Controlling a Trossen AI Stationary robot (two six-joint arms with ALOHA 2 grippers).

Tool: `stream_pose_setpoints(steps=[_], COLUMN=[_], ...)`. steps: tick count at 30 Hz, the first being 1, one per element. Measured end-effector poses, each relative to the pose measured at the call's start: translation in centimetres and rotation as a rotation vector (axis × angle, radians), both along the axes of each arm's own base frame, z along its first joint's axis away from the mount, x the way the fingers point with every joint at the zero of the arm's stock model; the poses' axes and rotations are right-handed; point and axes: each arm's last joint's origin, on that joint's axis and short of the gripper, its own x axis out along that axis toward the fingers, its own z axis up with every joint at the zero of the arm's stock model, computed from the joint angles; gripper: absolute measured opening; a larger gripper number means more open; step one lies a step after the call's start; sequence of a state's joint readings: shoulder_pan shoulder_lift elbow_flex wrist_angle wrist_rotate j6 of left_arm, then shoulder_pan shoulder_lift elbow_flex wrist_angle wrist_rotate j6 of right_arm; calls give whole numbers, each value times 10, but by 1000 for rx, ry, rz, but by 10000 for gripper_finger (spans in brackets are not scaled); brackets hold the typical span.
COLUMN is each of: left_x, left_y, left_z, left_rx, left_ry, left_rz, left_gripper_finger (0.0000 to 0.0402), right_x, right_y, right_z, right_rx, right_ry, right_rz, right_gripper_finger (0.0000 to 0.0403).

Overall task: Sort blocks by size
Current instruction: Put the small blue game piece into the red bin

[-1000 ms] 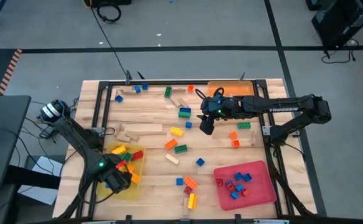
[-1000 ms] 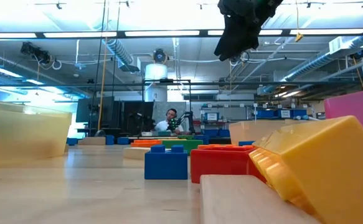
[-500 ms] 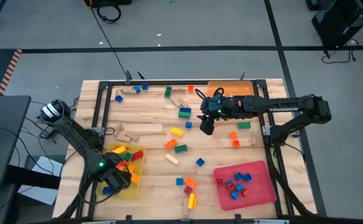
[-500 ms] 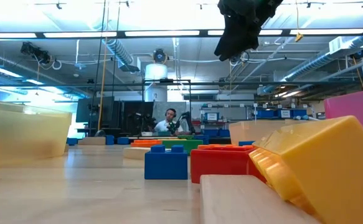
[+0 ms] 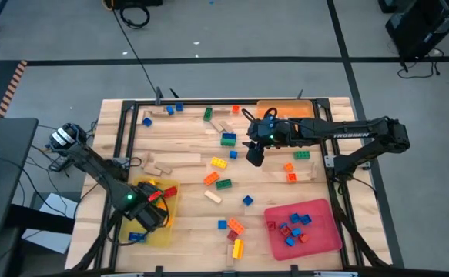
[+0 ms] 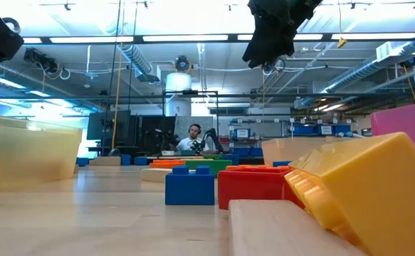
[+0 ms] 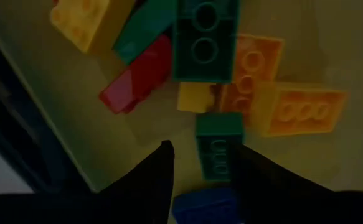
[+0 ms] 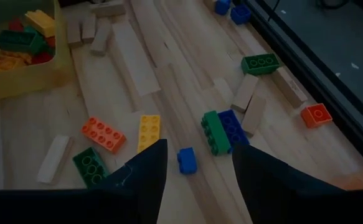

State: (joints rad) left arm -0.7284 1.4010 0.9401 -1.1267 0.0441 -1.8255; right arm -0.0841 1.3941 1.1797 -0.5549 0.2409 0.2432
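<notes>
left claw (image 5: 152,218) released over yellow tray (image 5: 170,231) | right claw (image 5: 254,157) released above blocks (image 5: 228,139)

The wooden table (image 5: 185,177) carries three trays: yellow tray (image 5: 170,223) near the front-left corner, red tray (image 5: 316,235) front-right, orange tray (image 5: 286,108) at the rear edge. Loose blocks (image 5: 222,183) lie scattered across the centre.

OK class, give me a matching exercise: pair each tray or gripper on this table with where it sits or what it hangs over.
Things:
1. yellow tray
2. red tray
3. orange tray
4. right gripper

Places:
A. far edge, under the right arm
B. near right corner, holding small red and blue blocks
C. above loose blocks mid-table
D. near left, under the left gripper

Pairs: 1-D, 2-B, 3-A, 4-C
</notes>
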Motion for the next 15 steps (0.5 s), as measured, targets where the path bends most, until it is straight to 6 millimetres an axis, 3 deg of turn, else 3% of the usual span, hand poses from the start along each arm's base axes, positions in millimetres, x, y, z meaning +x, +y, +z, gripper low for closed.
stream_pose_setpoints(steps=[4,7,15], left_x=[8,19,28], left_y=[8,15,65], left_z=[1,9,45], left_rx=[-16,14,286], left_ry=[-22,-135,-372], left_rz=[-67,-190,-360], left_gripper_finger=[153,153,153], right_x=[0,0,3], right_y=[0,0,6], right_z=[0,0,2], right_rx=[7,18,31], right_ry=[-4,-9,-45], right_rz=[-7,-18,-11], right_gripper_finger=[197,197,217])
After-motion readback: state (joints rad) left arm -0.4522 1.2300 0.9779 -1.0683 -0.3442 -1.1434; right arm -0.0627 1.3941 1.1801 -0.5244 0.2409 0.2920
